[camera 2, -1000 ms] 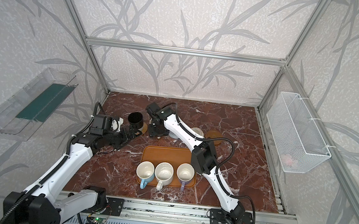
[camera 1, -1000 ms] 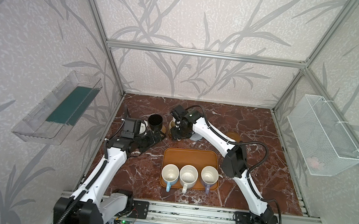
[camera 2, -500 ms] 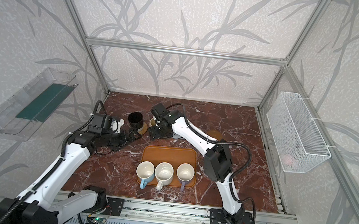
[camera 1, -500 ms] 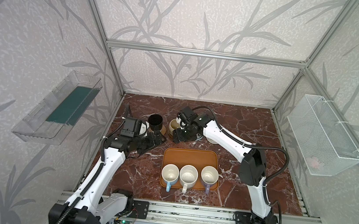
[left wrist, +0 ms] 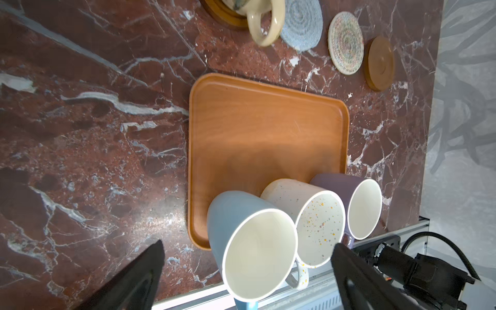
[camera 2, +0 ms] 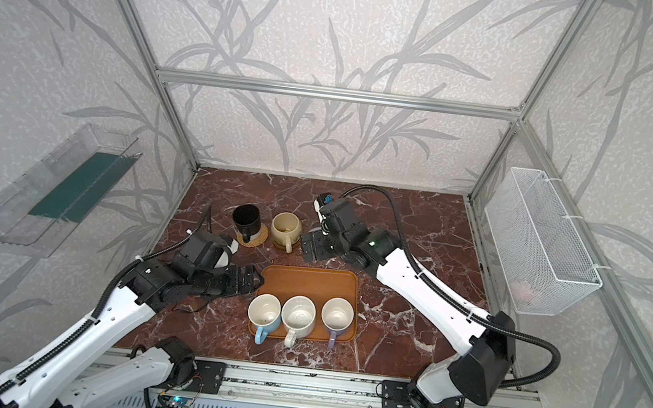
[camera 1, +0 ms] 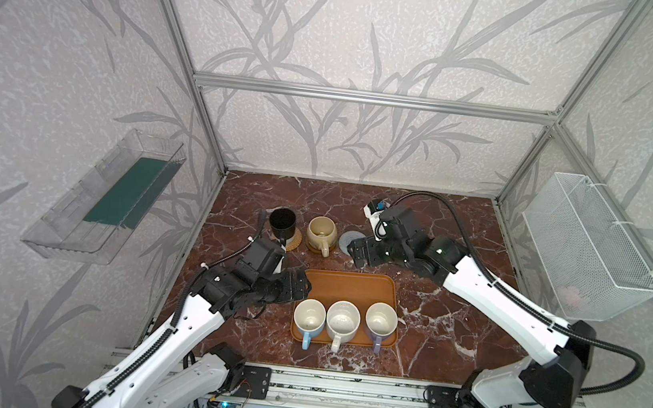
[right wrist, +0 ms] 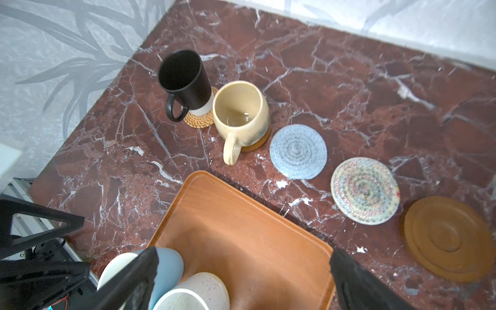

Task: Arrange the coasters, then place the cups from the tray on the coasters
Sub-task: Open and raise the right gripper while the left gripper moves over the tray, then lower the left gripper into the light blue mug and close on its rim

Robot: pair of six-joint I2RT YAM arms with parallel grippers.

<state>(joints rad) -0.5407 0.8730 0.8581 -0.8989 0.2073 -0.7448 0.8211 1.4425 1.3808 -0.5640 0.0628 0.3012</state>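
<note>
The black cup (camera 1: 283,221) stands on the rattan coaster (right wrist: 200,119). Beside it the cream-yellow cup (camera 1: 321,231) sits on a brown coaster (right wrist: 257,143). The blue-grey (right wrist: 298,151), cream (right wrist: 364,190) and second brown coaster (right wrist: 448,237) lie bare in a row. The light blue (camera 1: 308,316), speckled white (camera 1: 342,318) and lavender (camera 1: 380,319) cups stand at the tray's (camera 1: 349,287) near edge. My right gripper (camera 1: 358,255) is open and empty, just right of the cream-yellow cup. My left gripper (camera 1: 298,289) hangs open at the tray's left edge, above the light blue cup (left wrist: 255,241).
A clear wall shelf (camera 1: 108,197) hangs on the left and a white wire basket (camera 1: 587,247) on the right. Metal frame posts border the marble table (camera 1: 448,336). The aluminium rail (camera 1: 337,390) runs along the front edge.
My right gripper has opened, let go of the cream-yellow cup on its brown coaster and drawn back to the right. My left gripper has moved from the black cup toward the tray.
</note>
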